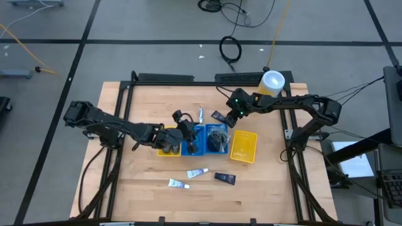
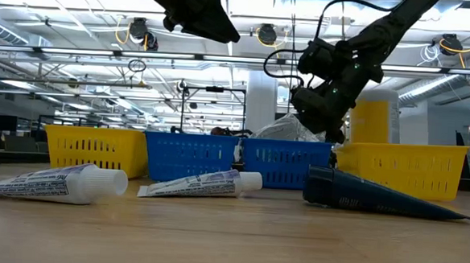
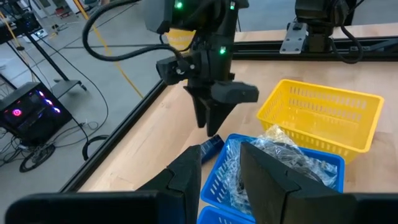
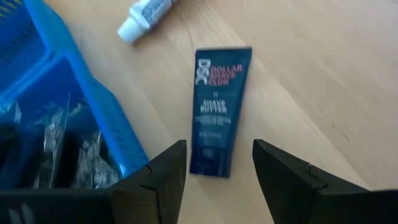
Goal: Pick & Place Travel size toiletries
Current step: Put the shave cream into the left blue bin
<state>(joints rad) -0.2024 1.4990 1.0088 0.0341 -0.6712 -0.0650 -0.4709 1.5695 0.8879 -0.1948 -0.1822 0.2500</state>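
Two arms reach over the desk (image 1: 144, 194) toward a row of four bins at its middle. From 9 o'clock to 3 o'clock in the high view the row runs: a yellow bin (image 1: 167, 148), two blue bins side by side (image 1: 200, 130), then a second yellow bin (image 1: 244, 145) set slightly apart and tilted.

The right hand (image 1: 233, 113) hangs above the desk at about 1 o'clock from the blue bins. Its fingers (image 4: 163, 177) stand apart, holding nothing, and a dark navy tube (image 4: 219, 109) lies flat on the wood between and just past them. That tube (image 1: 219, 117) sits just beside the far corner of the blue bin. A white tube (image 4: 144, 14) lies on the desk a little beyond it, at 12 o'clock of the blue bins (image 1: 200, 115).

The left hand (image 1: 186, 135) is over the blue bins. Its fingers (image 3: 186, 171) show a gap between them in the left wrist view and nothing is clamped there. The nearer blue bin holds crinkled clear-wrapped dark bundles (image 3: 277, 149).

At 6 o'clock of the bins, three more toiletries lie loose on the desk: a white tube (image 1: 196, 172), another white tube (image 1: 178, 183) nearer the front edge, and a second navy tube (image 1: 224, 178) at their 3 o'clock side. A yellow canister (image 1: 272, 83) with a white lid stands at the desk's far edge, near the right arm.
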